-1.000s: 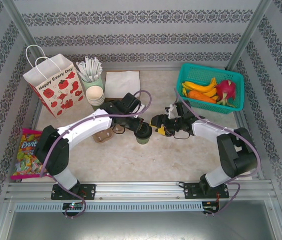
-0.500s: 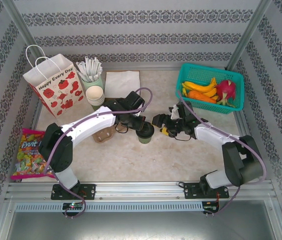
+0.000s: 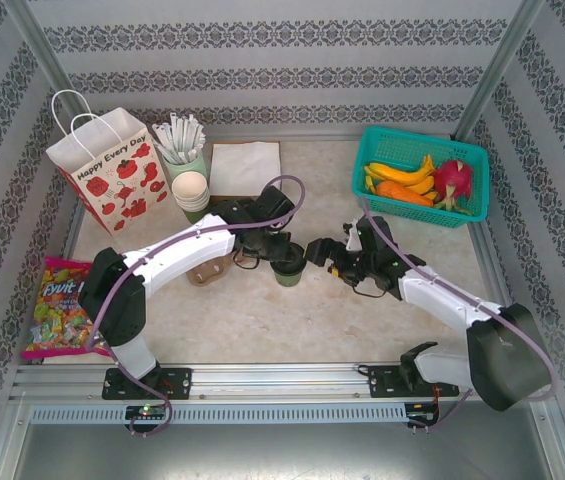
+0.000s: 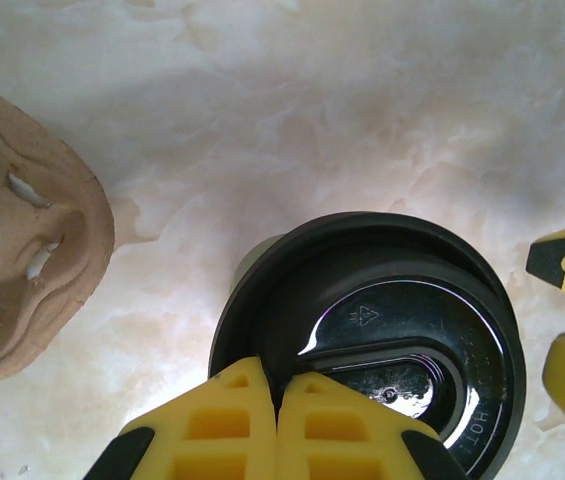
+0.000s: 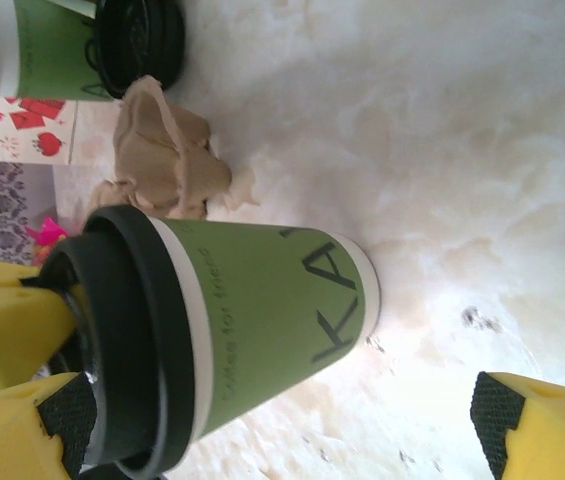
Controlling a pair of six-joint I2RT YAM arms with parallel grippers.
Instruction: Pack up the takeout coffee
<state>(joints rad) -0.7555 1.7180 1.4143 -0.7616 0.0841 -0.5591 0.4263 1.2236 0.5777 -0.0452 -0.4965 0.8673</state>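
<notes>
Coffee cup [image 3: 288, 270] stands mid-table beside the cardboard carrier [image 3: 205, 270]. Your left gripper [image 4: 277, 385], fingers pressed together, has settled on the lid [image 4: 392, 320]. Your right gripper [image 3: 316, 250], wide open, has moved in alongside, probably for a side grasp.

paper gift bag [image 3: 112, 175], fruit basket [image 3: 422, 136], candy [image 3: 54, 305]

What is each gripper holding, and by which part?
Left gripper is shut at the takeout coffee lid's rim; grip cannot be told. Right gripper is open, holding nothing.
</notes>
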